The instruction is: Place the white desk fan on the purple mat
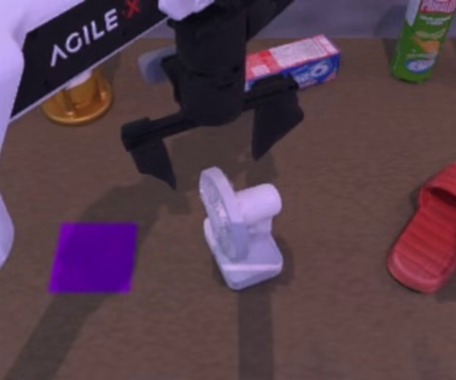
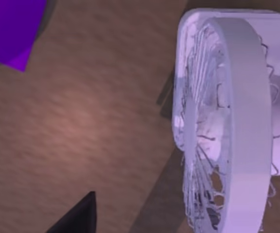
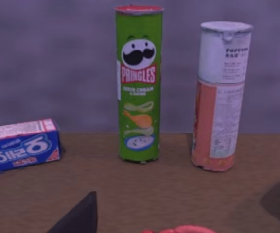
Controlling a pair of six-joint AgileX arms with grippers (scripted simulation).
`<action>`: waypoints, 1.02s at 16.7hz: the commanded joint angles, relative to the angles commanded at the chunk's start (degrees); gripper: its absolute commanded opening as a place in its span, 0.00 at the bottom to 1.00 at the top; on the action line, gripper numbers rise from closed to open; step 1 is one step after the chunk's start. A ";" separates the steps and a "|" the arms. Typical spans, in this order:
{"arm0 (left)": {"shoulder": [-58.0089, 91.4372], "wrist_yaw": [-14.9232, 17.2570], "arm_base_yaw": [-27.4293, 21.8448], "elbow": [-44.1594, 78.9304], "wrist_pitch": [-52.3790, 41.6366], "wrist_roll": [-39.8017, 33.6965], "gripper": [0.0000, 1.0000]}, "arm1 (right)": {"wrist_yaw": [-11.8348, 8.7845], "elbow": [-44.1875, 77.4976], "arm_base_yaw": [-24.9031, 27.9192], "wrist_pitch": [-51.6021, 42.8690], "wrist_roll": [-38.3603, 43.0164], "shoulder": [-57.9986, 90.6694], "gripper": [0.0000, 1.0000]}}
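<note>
Left gripper (image 1: 212, 154) hangs over table, fingers spread wide, just behind white desk fan (image 1: 240, 229) — no contact. Fan upright mid-table, well right of purple mat (image 1: 93, 256). Left wrist view gives grille close up (image 2: 218, 126), mat corner (image 2: 11, 29) beyond. Only right wrist view shows popcorn canister (image 3: 221, 97) beside green Pringles can (image 3: 139, 82) and blue box (image 3: 21, 145); right gripper's state — cannot tell.

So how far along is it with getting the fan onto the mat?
Nothing is placed yet: the white desk fan stands on the table, apart from the purple mat. In hand: the left pincer hangs open above the fan, gripping nothing. Left: grasp, carry, set down.
</note>
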 joint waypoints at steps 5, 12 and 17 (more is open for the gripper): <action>-0.11 0.01 0.27 -0.34 0.34 0.09 1.00 | 0.00 0.00 0.00 0.00 0.00 0.00 1.00; -0.87 -0.01 0.14 -11.66 10.75 0.13 1.00 | 0.00 0.00 0.00 0.00 0.00 0.00 1.00; -0.91 -0.01 0.10 -12.79 11.88 0.09 1.00 | 0.00 0.00 0.00 0.00 0.00 0.00 1.00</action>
